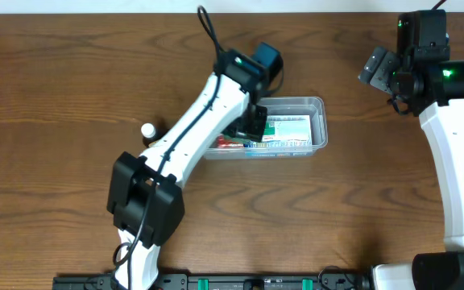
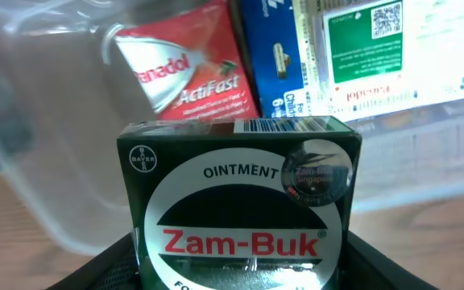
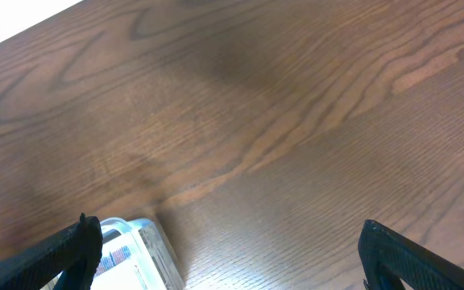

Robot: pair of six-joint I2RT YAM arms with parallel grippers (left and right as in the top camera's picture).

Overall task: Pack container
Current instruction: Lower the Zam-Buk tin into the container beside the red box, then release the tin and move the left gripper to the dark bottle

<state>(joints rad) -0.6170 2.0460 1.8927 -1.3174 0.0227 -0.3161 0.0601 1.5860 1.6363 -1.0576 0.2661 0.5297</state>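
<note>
Pinching a green Zam-Buk ointment box (image 2: 240, 209) between the left fingers (image 2: 377, 272), at the left end of the clear container (image 1: 322, 113); cannot tell whether above its rim or already inside. Sitting flat on the desk (image 1: 55, 97), that container, under the left wrist and well to the left of the right fingers (image 3: 79, 246), spread wide over bare wood with nothing between them. Risks from here, as a judgement: catching the box's lower edge on the container's near wall and tipping or shoving the light tub along; letting go too high and landing the box askew on the red Panadol ActiFast box (image 2: 192, 76); nudging the packed boxes out of line while backing out of so tight a corner. Counting: one container; four boxes, namely one Zam-Buk in the grip, one Panadol, one blue box (image 2: 268, 48) and one white box with a green label (image 2: 369, 48), the last three lying in the container; one small dark bottle with a white cap (image 1: 147, 130) standing outside, left of the container.
</note>
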